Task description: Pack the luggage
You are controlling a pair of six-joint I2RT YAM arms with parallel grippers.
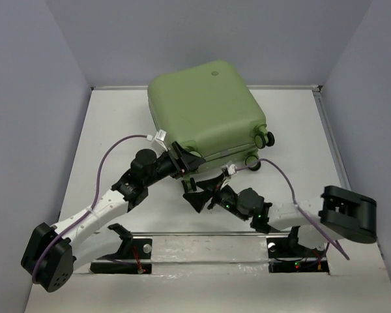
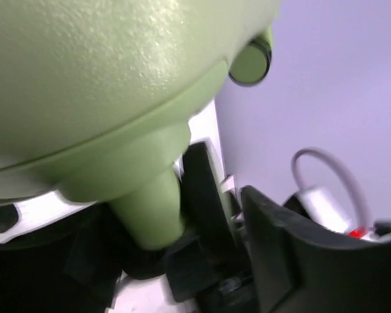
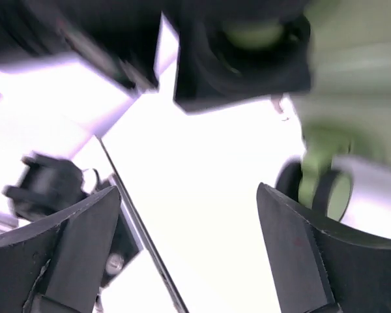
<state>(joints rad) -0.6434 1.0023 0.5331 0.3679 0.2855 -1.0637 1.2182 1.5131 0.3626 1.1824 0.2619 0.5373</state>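
Observation:
The luggage point(image 1: 205, 107), a pale sage-green hard-shell suitcase, lies closed and flat at the back middle of the table, with its caster wheels point(image 1: 267, 138) on the near-right side. My left gripper point(image 1: 187, 158) is at the suitcase's near corner. In the left wrist view its jaws stand wide apart around a green caster leg point(image 2: 150, 208); only one finger point(image 2: 280, 254) shows clearly. My right gripper point(image 1: 197, 195) is open and empty above the table just in front of the suitcase. A caster point(image 3: 322, 189) shows beside its right finger point(image 3: 313, 261).
Grey walls close the table in on the left, back and right. White table point(image 1: 117, 124) lies left of the suitcase, and more point(image 1: 300, 124) right of it. The arm bases point(image 1: 208, 257) stand on a strip at the near edge.

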